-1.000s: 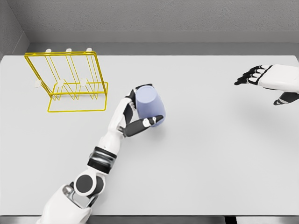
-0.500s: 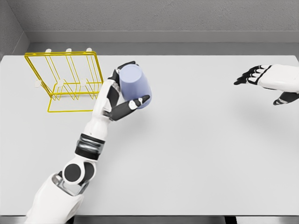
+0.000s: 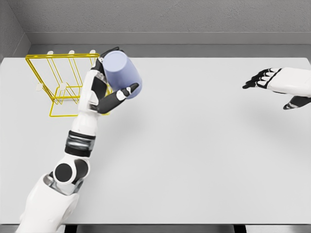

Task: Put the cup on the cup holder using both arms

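Note:
A pale blue cup (image 3: 121,74) is held off the table, tilted, in my left hand (image 3: 109,82), whose fingers wrap its back while the thumb presses its lower side. The hand and cup overlap the right edge of the yellow wire cup holder (image 3: 53,82), which stands at the table's far left with white-tipped pegs. My right hand (image 3: 272,80) hovers at the far right with fingers spread and nothing in it.
The grey table (image 3: 194,145) stretches from the holder to the right hand. A grey wall runs behind its far edge, and the table's front edge lies at the bottom of the picture.
My left arm has carried the cup up and to the left, from the table's middle to the holder's right edge. The right hand has stayed in place.

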Tool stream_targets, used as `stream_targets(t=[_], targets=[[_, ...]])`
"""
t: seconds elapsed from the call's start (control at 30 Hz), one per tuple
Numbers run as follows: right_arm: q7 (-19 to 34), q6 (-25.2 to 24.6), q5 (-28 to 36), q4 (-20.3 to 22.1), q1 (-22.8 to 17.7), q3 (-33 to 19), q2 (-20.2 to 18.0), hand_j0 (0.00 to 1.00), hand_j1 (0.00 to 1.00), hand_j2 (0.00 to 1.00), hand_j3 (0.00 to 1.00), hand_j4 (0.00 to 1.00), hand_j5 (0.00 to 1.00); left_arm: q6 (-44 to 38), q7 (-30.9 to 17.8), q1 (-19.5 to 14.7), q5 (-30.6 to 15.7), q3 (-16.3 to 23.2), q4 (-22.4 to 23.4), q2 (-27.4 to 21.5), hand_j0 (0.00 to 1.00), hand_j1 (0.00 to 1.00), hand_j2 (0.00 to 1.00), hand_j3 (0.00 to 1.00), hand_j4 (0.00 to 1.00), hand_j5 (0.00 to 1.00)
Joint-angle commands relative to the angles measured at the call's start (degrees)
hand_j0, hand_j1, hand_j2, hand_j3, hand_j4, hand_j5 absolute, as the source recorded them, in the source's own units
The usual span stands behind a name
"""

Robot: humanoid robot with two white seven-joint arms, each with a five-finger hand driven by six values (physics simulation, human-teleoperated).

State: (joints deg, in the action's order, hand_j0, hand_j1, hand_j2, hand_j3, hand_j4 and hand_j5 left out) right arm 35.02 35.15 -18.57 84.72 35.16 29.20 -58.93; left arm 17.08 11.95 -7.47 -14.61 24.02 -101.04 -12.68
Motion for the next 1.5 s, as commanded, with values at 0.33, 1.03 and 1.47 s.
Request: stream_targets(t=[0.33,1.03,1.47], targets=[[-0.02,-0.15,0.29,0.00,0.09,-0.02,0.13,1.00,1.00,1.00,1.00,1.00,1.00,0.06,-0.09,0.18,-3.67,-5.04,-0.04,-3.05,0.78,0.78,0.78,0.78,0.78,0.78],[-0.02,-0.15,0.38,-0.09,0.09,-0.10,0.31,1.00,1.00,1.00,1.00,1.00,1.00,-3.37,-0.17,0.44,-4.90,-7.59,0.05,-4.46,0.78,0.78,0.78,0.78,0.78,0.78],[-0.02,-0.15,0.47,-0.09,0.09,-0.11,0.31,1.00,1.00,1.00,1.00,1.00,1.00,-5.65,-0.17,0.26,-5.34,-8.47,0.14,-4.63,0.78,0.78,0.78,0.78,0.78,0.78]])
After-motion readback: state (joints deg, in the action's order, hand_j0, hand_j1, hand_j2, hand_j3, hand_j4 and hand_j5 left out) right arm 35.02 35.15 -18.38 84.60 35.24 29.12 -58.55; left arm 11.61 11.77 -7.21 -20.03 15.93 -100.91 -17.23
